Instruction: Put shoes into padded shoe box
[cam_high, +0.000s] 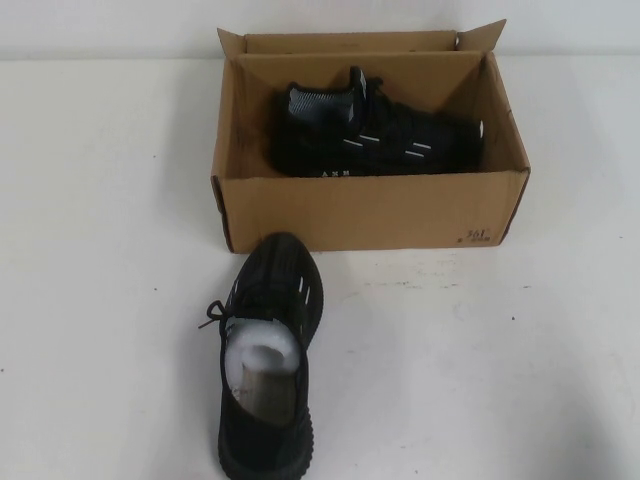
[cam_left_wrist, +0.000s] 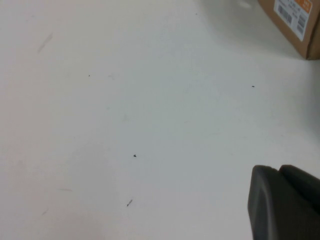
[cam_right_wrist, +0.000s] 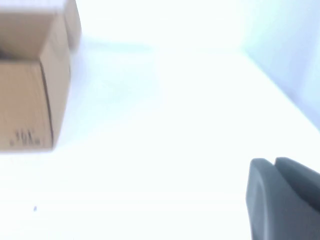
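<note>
On the left, the left claw is seen only in its own wrist view, as a dark grey block above the bare white counter; it is clenched with nothing in it. A corner of the brown corrugated cardboard box with an orange-and-white label is caught at the edge of that view, well apart from the claw.

In the high view, left of centre and nearest the camera, one black knit sneaker with short white dash marks is found on the counter, upright on its sole, toe pointed at the box front and close to it. White paper stuffing is seen in its opening, and a black lace loop is splayed to its left.

Behind it, at centre, the open box is placed with short flaps raised. The second black knit sneaker is laid inside it, lengthwise, with its heel towards the left wall. Small dark print is marked on the front right corner.

On the right, the right claw is shown only in its wrist view, clenched with nothing in it, above bare counter, well apart from the box corner.
</note>
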